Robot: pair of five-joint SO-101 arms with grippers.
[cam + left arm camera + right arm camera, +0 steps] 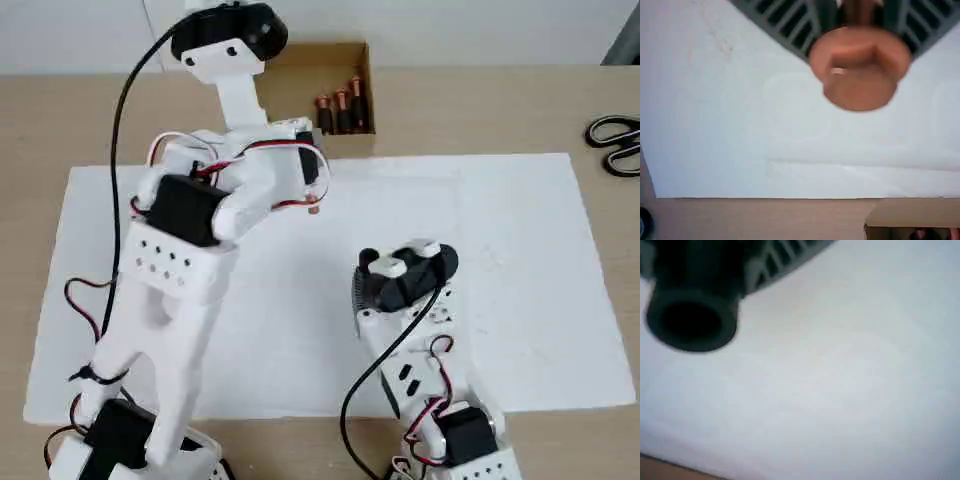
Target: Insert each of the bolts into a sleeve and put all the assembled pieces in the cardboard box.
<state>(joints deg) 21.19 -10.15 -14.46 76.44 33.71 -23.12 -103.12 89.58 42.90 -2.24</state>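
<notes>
The left fingers (785,20) are clenched on a copper bolt (858,67), head toward the wrist camera, above the white sheet (500,250) and just below the cardboard box (368,70) in the high view. The right fingers (785,255) grasp a black sleeve (690,322) near the sheet's centre. Three assembled pieces (340,110) lie in the box, upper centre. Scissors (615,145) rest on the tabletop (480,110) at the right edge.

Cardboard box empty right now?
No, three assembled pieces, copper with dark sleeves, lie side by side inside the cardboard box.
</notes>
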